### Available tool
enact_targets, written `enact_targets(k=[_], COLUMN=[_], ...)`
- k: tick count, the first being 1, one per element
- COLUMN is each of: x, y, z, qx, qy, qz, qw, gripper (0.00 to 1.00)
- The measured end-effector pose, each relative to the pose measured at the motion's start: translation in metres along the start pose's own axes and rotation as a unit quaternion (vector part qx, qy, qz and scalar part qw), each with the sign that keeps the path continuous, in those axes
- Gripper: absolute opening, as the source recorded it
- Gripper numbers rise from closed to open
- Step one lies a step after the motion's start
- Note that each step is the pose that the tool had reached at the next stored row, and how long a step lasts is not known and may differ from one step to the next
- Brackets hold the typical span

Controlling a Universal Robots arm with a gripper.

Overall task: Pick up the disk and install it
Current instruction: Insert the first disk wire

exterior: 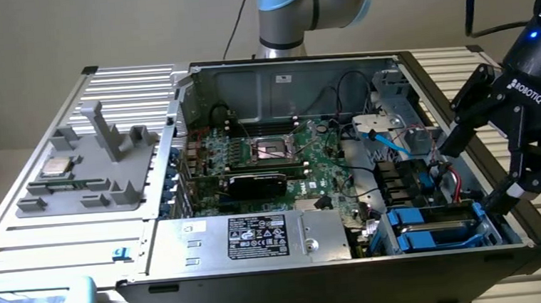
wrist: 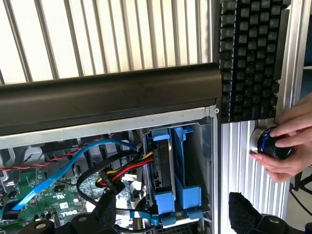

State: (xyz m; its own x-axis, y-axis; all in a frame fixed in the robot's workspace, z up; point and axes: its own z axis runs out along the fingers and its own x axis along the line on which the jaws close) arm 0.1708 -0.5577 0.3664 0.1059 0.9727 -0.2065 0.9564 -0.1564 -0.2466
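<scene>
The disk (wrist: 164, 165) stands on edge in the blue bracket bay (exterior: 433, 227) at the front corner of the open computer case, on the exterior view's right. Only its dark narrow edge shows between the blue plastic rails. My gripper (exterior: 482, 171) hangs just above and outside that corner, over the case wall, open with nothing between its black fingers (wrist: 242, 210). In the wrist view the gripper (wrist: 173, 214) straddles the bay, one finger on either side of it, apart from the disk.
Red, yellow and blue cables (wrist: 117, 170) run beside the bay. A silver power supply (exterior: 257, 238) with a sticker lies at the case front. A grey fixture (exterior: 86, 171) holding a small silver chip sits at the exterior view's left. A keyboard (wrist: 248, 58) and a person's hands (wrist: 287, 146) on a knob lie outside the case.
</scene>
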Motion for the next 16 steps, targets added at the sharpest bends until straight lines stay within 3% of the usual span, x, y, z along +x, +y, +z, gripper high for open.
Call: enact_targets(k=[4, 7, 11, 12, 13, 14, 16], x=[0.001, 0.002, 0.002, 0.002, 0.002, 0.002, 0.002], y=[-0.0025, -0.0085, -0.0156, -0.0171, -0.0185, -0.0196, -0.0208], z=[0.0004, 0.0018, 0.0036, 0.0041, 0.0044, 0.0047, 0.005], qx=[-0.0002, -0.0025, -0.0093, -0.0117, -0.0153, -0.0194, -0.0285], qy=[-0.0005, -0.0082, -0.014, -0.0169, -0.0218, -0.0283, -0.0445], qz=[0.0, 0.003, 0.006, 0.007, 0.009, 0.011, 0.018], qw=[1.0, 1.0, 0.9998, 0.9998, 0.9996, 0.9993, 0.9984], gripper=[0.99, 0.99, 0.99, 0.99, 0.99, 0.99, 0.99])
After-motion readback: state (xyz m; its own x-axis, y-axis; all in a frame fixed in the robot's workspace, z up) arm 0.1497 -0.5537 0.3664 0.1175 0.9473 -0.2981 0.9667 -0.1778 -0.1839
